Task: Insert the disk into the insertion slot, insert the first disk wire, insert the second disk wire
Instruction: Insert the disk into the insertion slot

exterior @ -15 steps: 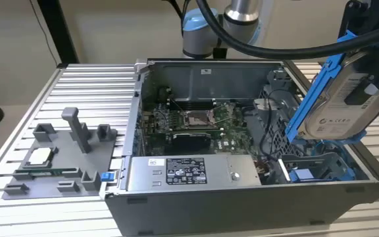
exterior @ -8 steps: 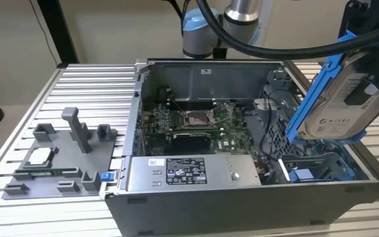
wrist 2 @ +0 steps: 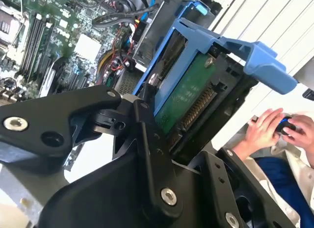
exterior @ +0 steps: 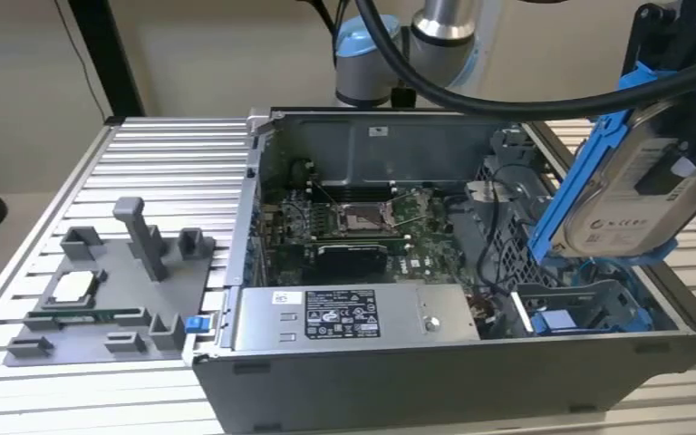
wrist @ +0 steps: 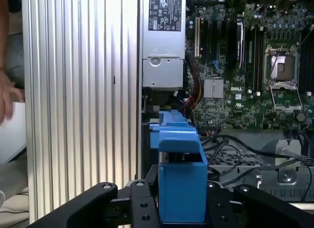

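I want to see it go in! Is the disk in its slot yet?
Out. The end effector holds the disk tilted in the air above the insertion slot.

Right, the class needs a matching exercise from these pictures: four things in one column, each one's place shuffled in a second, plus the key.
1 the disk
2 the insertion slot
3 power-supply box
4 grey fixture

A on the table outside the case, exterior view's left
B clamped in the gripper, tilted above the case
C inside the case, along its wall nearest the exterior camera
D low in the case, below the disk

Pairs: 1-B, 2-D, 3-C, 4-A
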{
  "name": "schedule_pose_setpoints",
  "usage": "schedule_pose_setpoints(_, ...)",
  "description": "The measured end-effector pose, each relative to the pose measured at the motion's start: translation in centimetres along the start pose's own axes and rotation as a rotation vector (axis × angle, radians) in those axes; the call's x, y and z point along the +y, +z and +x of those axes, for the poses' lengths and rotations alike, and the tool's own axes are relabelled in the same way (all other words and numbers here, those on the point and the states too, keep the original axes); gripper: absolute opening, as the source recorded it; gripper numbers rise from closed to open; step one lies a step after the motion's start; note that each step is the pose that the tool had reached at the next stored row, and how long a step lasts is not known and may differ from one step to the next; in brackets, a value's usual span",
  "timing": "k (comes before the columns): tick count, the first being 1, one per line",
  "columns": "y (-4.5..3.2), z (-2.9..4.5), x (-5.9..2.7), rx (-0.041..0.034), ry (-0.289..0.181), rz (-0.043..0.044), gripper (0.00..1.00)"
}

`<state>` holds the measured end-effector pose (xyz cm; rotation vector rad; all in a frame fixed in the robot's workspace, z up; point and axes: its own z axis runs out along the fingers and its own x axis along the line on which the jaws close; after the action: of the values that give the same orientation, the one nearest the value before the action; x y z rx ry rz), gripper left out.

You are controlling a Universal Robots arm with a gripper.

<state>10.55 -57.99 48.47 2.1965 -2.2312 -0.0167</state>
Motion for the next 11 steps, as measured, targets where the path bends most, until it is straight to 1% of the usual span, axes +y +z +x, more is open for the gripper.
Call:
schedule_pose_setpoints(3, 0.28, 0.0, -0.01, -0.0013, 0.0, 0.011, 0.0)
schedule_pose_setpoints(5, 0.47, -0.01, -0.02, -0.0033, 0.0, 0.0164, 0.0)
schedule_pose_setpoints(9, 0.89, 0.0, -0.02, -0.007, 0.001, 0.0231, 0.0)
schedule_pose_setpoints(11, 1.05, 0.0, -0.03, -0.0081, 0.002, 0.025, 0.0)
